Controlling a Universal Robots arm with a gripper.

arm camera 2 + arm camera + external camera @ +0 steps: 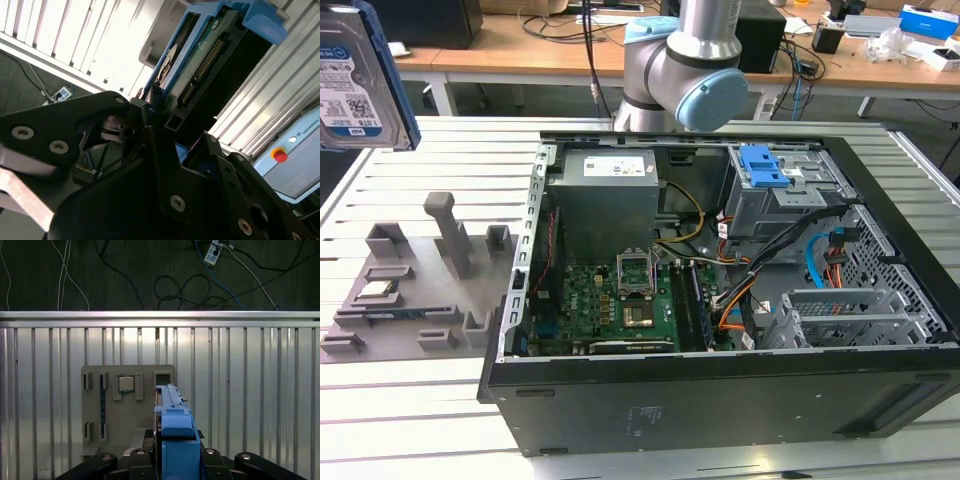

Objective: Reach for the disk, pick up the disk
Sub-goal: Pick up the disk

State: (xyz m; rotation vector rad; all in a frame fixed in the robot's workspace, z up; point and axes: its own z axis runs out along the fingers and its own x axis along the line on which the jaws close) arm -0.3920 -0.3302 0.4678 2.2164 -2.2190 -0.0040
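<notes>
The disk [355, 75] hangs high in the air at the exterior view's upper left, well above the slatted table, its white-and-blue label facing the camera and a blue bracket along its side. In the second wrist view the disk [210, 55] shows its green circuit board and blue bracket, and my gripper [172, 125] is shut on its near end with black fingers [80, 125] pressed to either side. The first wrist view looks down along the edge of the disk [172, 425], with my gripper [175, 462] clamped around it.
An open computer case [520, 400] lies on the slatted metal table [440, 140], with a blue drive-bay latch [765, 165] inside. A grey fixture plate [410, 290] sits at the exterior view's left, directly under the disk, holding a small square chip [126, 384]. Cables [180, 287] lie on the floor beyond the table edge.
</notes>
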